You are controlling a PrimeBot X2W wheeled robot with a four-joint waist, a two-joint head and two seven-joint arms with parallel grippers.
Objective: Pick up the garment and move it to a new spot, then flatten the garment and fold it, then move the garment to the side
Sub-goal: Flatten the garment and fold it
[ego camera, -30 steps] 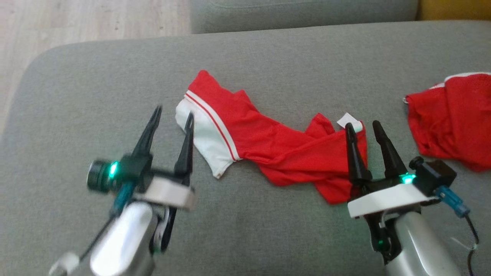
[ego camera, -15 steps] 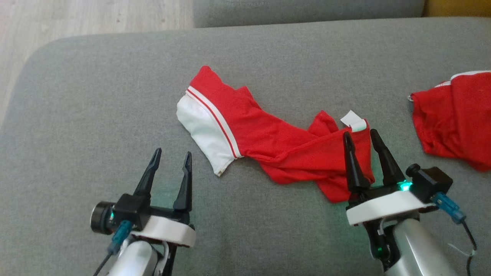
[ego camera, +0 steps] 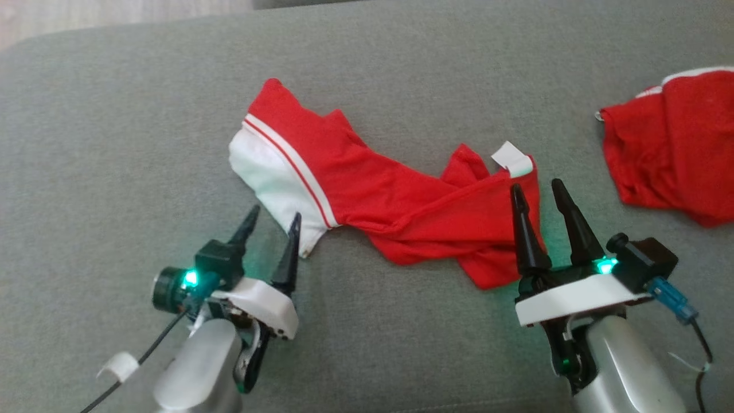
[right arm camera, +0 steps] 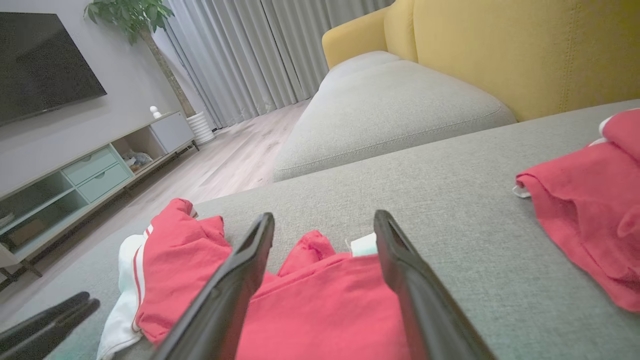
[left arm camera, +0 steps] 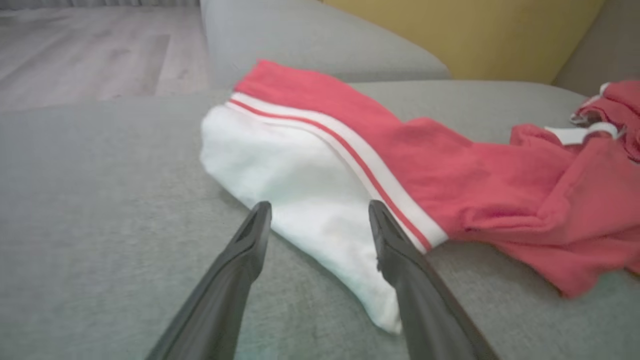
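The crumpled red garment (ego camera: 401, 201), perhaps mesh, lies on the grey woven cushion (ego camera: 114, 143); left gripper (ego camera: 274, 213) and right gripper (ego camera: 536, 185) stand wide, empty.

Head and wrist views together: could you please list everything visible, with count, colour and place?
Crumpled mesh garment: one, red with white striped end, mid-cushion.
Small fabric label: one, white, on that garment's right end.
Second bunched garment: one, red, cushion's right edge.
Upholstered seat cushion: one, grey, under both garments.
Neighbouring cushion: one, grey, beyond it.
Padded sofa back: one, yellow, behind.
Plank floor: pale wood.
Television: one, black, on the wall.
Low cabinet: one, pale, below it.
Curtains: grey.
Left gripper: open, dark, at the white end.
Right gripper: open, dark, over the red end.
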